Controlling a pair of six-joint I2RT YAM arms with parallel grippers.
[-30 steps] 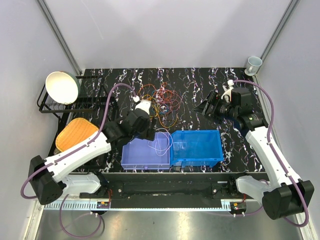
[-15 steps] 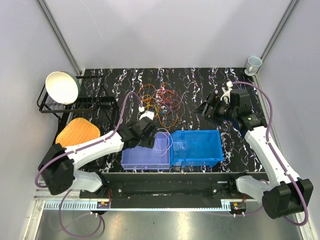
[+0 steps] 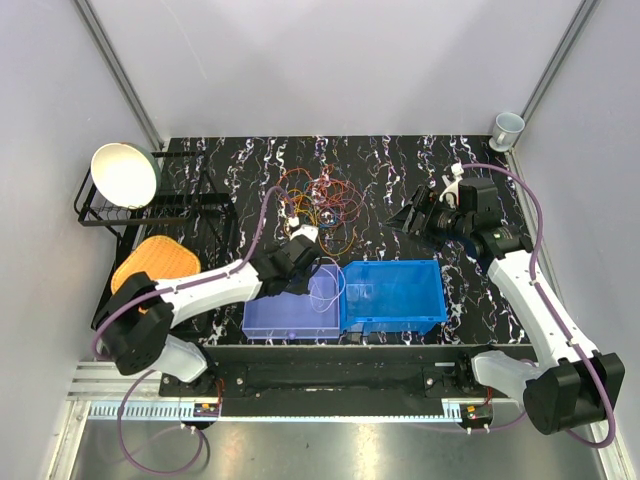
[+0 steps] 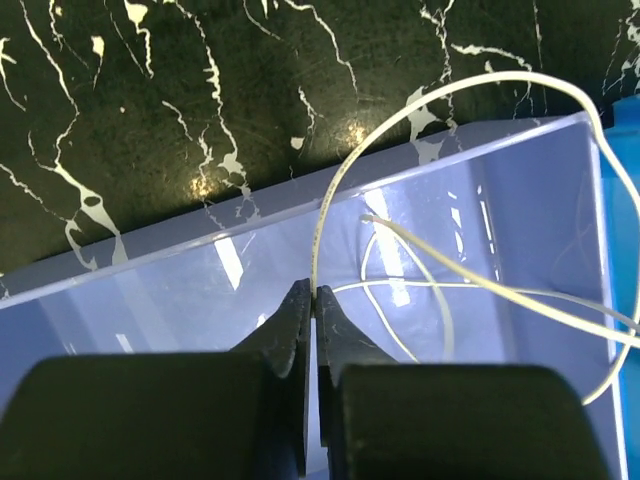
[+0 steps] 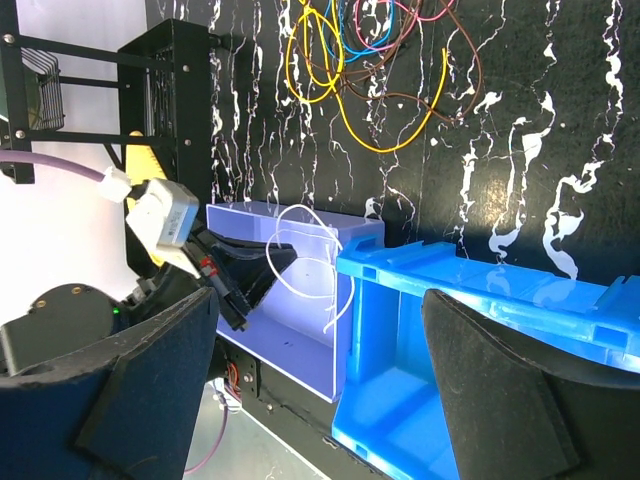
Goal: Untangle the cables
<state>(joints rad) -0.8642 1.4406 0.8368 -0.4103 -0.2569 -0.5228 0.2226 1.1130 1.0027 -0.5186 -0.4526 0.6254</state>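
We note a black, white-veined surface (image 3: 400, 160) enclosed by pale grey walls (image 3: 330, 70). The cables (image 3: 325, 205) lie tangled toward its far edge, mid-width. The left hand (image 4: 313, 292) pinches 1 white cable (image 4: 519, 73) over the pale purple bin (image 4: 180, 290) at the near edge. The right hand (image 3: 412, 213) gapes wide near the right edge.

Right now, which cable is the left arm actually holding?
The white cable: it is pinched between the shut left jaws over the pale purple bin, while the coloured cables lie tangled on the table beyond.
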